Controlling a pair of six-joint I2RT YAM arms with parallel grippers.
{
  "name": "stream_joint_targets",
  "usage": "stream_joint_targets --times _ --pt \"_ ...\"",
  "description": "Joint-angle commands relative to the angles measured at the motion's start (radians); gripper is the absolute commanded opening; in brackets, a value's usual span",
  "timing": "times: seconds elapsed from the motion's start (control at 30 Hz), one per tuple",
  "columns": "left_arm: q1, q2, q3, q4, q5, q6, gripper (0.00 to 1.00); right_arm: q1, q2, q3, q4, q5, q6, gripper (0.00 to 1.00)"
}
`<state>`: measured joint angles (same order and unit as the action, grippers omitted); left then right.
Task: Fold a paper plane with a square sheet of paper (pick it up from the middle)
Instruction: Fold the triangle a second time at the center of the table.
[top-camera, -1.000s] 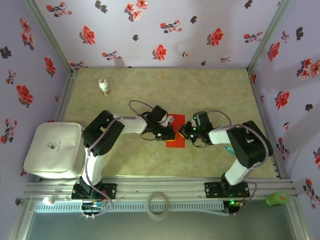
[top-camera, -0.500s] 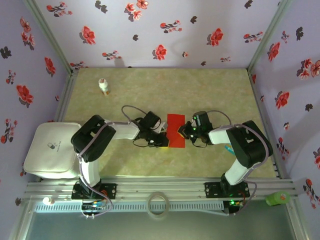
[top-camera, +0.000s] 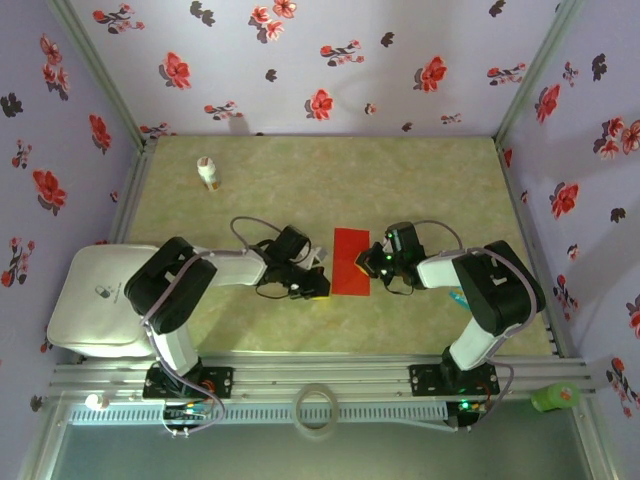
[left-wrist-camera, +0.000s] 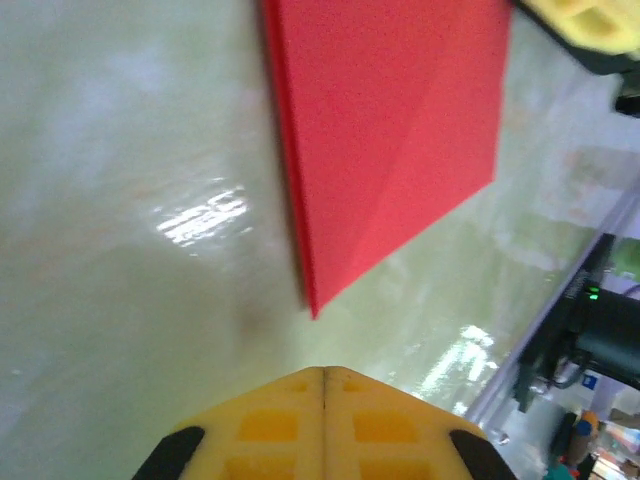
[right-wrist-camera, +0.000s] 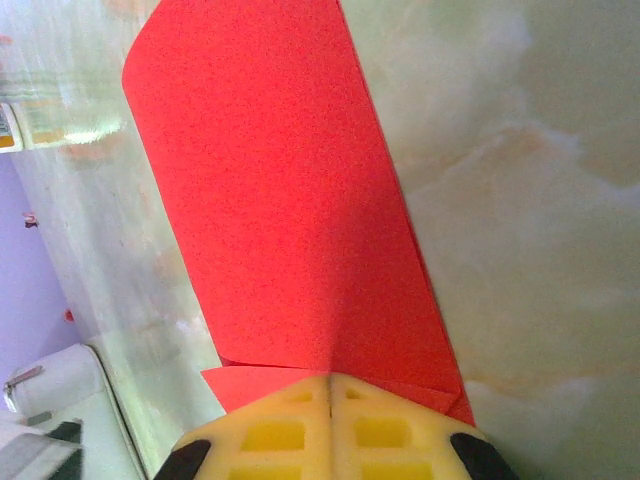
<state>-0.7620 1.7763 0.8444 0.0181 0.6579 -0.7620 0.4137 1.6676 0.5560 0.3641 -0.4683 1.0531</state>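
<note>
The square sheet of paper (top-camera: 351, 262) is bright red, folded into a narrow upright rectangle, and lies flat mid-table. From the left wrist its near corner (left-wrist-camera: 390, 130) points at my left gripper (left-wrist-camera: 324, 372), which is shut and empty, a short way off the paper's lower left corner (top-camera: 319, 284). My right gripper (top-camera: 372, 263) is shut, its yellow tips (right-wrist-camera: 330, 378) resting on the right edge of the paper (right-wrist-camera: 290, 200), where a folded upper layer ends just ahead of them. The right gripper's yellow finger (left-wrist-camera: 590, 18) shows beyond the paper.
A small white bottle with an orange band (top-camera: 208, 172) stands at the back left. A white pouch (top-camera: 108, 297) lies off the table's left side. A teal card (top-camera: 460, 298) lies by the right arm. A tape ring (top-camera: 318, 408) and a green object (top-camera: 555, 397) sit on the near rail.
My left gripper has drawn back leftward off the paper, uncovering its left half; the left arm has swung left. The right gripper and the paper have stayed put.
</note>
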Motion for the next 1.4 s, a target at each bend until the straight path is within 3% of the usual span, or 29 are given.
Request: stream_joint_targets --times 0.0,0.3,0.6,1.17,1.37 --pt "0.029 -0.019 0.015 0.107 0.069 -0.062 0.0 -0.006 0.058 -0.015 -0.112 0.05 -0.03 0.0" --pt "0.02 0.112 0.147 0.098 0.097 -0.085 0.0 -0.007 0.055 -0.008 -0.13 0.051 -0.036 0.0" --pt "0.022 0.173 0.141 0.004 0.049 -0.028 0.0 -0.006 0.052 -0.002 -0.149 0.053 -0.048 0.0" --pt "0.012 -0.031 -0.005 -0.153 -0.065 0.064 0.0 -0.005 0.072 0.107 -0.271 0.008 -0.198 0.0" --pt "0.035 -0.098 0.072 -0.17 -0.133 0.052 0.0 0.053 0.106 0.292 -0.478 -0.028 -0.371 0.02"
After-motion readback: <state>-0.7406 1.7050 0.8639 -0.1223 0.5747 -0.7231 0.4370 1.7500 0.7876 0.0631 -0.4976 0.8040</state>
